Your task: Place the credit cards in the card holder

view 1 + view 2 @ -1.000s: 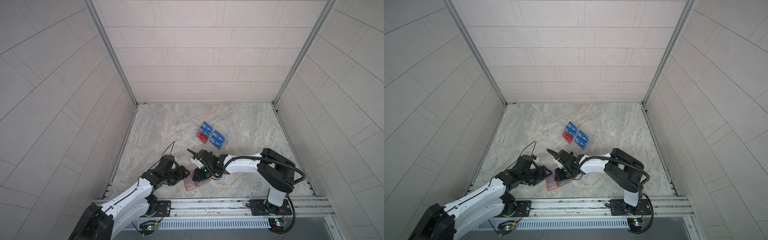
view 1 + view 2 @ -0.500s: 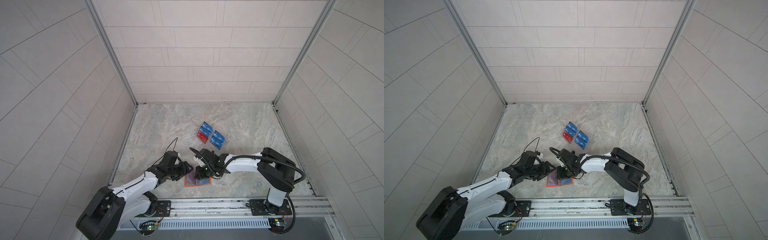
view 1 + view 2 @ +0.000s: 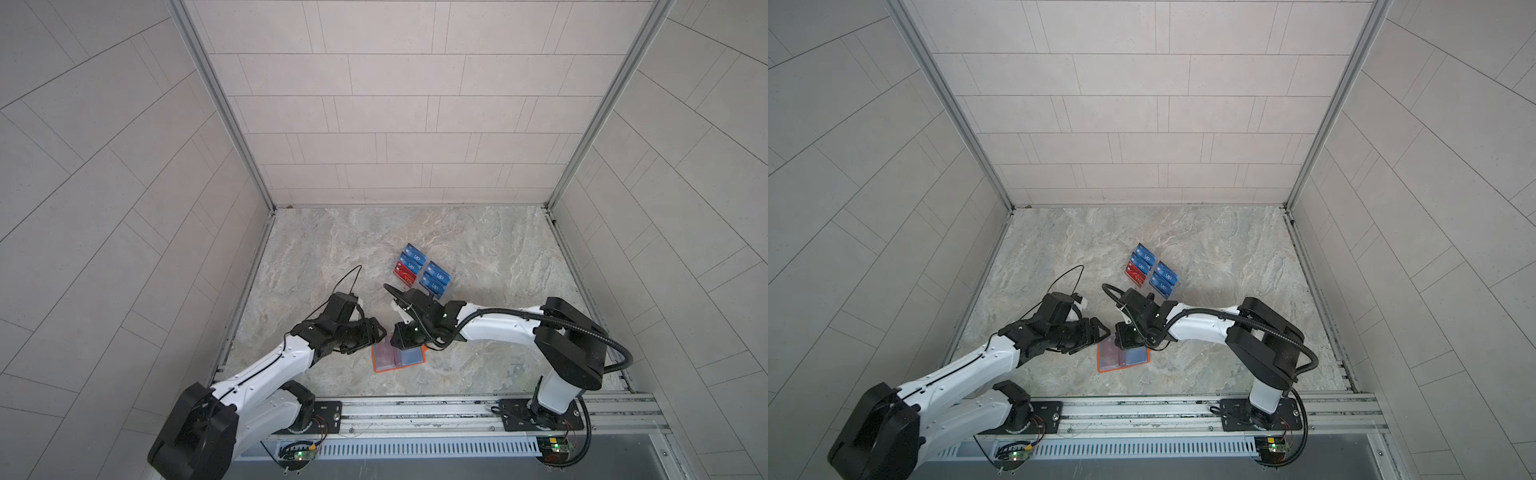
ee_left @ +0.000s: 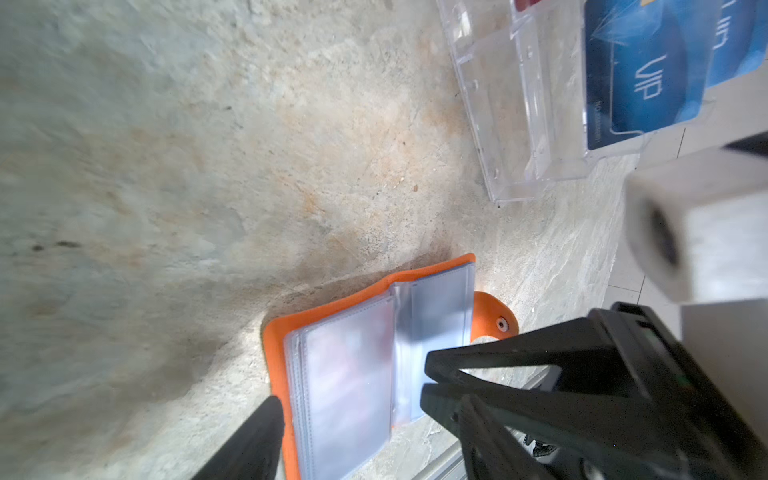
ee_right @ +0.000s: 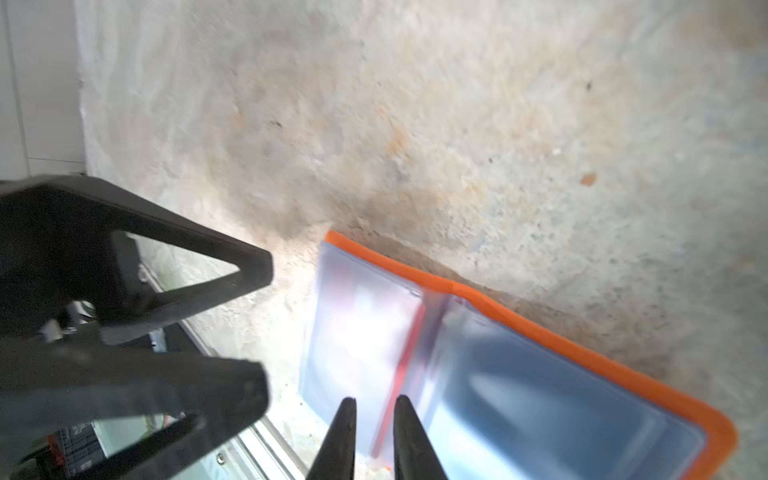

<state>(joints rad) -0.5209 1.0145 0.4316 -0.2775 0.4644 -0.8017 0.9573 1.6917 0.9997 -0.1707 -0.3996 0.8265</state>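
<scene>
Right wrist view puts my right gripper (image 5: 374, 405) low over the fold of the card holder (image 5: 717, 444). Its tips are drawn close with only a slit between them. A thin red edge runs up into that slit, and I cannot tell whether I have it pinched. My left gripper (image 5: 264, 328) is wide open and empty, just beside the holder's page on that arm's side.

The holder lies open and flat, sleeves up, on the table (image 3: 332, 249) near the front rail. It sits between my two grippers, apart from the clear rack (image 4: 519, 124) where the loose credit cards (image 3: 434, 278) stand. Its long axis runs across the table, roughly along the rail, with the right end a little farther back. The fold crosses that axis, and the snap tab (image 4: 500, 322) sticks out toward my right arm's side.

My worry is that nothing pins the holder down. If my right tips drag or lift, I judge the light cover would slide or fold up with them. The sleeves look thin and slick, so a pinch could slip off. My grippers are also close together, and a careless move by either could knock the other
</scene>
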